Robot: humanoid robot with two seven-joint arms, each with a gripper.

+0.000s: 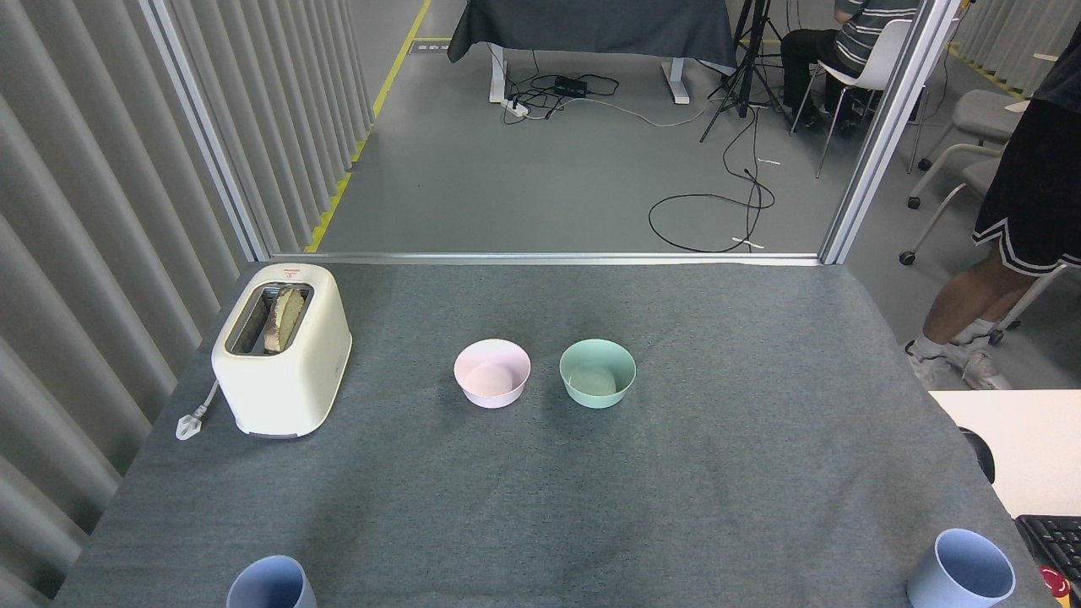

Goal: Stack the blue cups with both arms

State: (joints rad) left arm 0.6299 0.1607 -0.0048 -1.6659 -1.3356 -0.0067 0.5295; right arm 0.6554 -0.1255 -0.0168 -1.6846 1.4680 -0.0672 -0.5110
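So the two blue cups are sitting way apart on the grey tabletop [760, 473], both upright with mouths open to the ceiling: the left cup [270, 584] is at the near-left edge, half cut off by the bottom of the view, and the right cup [963, 576] is at the near-right corner, just beside a keyboard [1051, 540]. Neither arm nor tool shows anywhere in the head view, so I can't tell whether either tool is apart or together. My guess on handling: these look like thin matte plastic tumblers, so very light, fairly stiff but with a bit of give at the rim, not fragile. The matte finish should grip okay, though the taper means a squeeze low on the wall could let a cup squirt upward. I'd pinch across the wall just under the rim, one pad inside and one outside. Being so light, they'd tip easily if bumped. The pink bowl [492, 373], mint-green bowl [597, 372] and toaster [283, 348] are well clear, the bowls mid-tabletop and the toaster at the far-left corner.
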